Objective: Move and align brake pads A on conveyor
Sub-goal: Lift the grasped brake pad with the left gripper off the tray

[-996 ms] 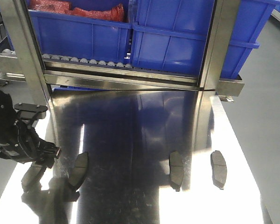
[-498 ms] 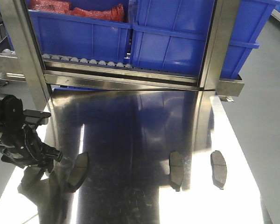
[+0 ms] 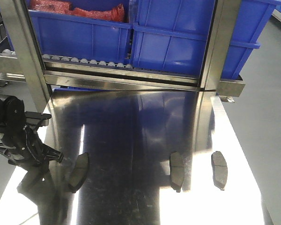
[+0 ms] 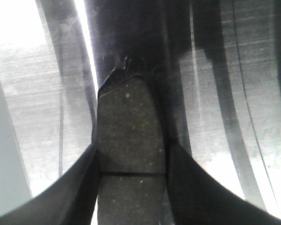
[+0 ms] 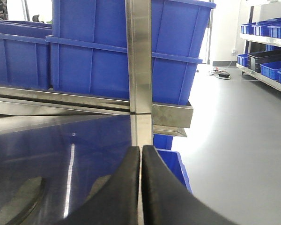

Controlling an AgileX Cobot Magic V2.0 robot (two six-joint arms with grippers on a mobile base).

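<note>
Left gripper (image 4: 131, 149): clamped on one brake pad. Its two black fingers (image 4: 75, 187) press against the pad's long edges from either side.
Gripped brake pad (image 4: 129, 112): dark grey and speckled, with a groove across its middle. It sits lengthwise between the fingers, and its tabbed end projects past the fingertips over the steel table (image 3: 131, 131). The wrist view does not show whether it rests on the table or is clear of it.
Left arm position: at the left edge of the table in the front view, with its dark reflection on the steel below it.
Right gripper (image 5: 141, 152): fingers pressed together along their length, with nothing between them. It faces a steel rack upright (image 5: 139, 56) and the blue bins (image 5: 98, 61).
Left-hand brake pad (image 3: 78, 171): lies flat on the table just beside the left gripper, with its long axis slightly slanted.
Centre brake pad (image 3: 177, 169): lies flat on the table, well apart from the left-hand brake pad.
Right-hand brake pad (image 3: 219, 168): lies flat near the table's right edge and near the centre brake pad. The two are apart and roughly parallel.
Pad layout: the three free pads form a rough row across the table.
Table surface: polished steel that mirrors the bins and the rack.
Rack: the bins stand on a roller track (image 3: 84, 62) behind the table. One bin holds red material (image 3: 75, 8).
Floor (image 3: 267, 103): plain grey, to the right of the table.
</note>
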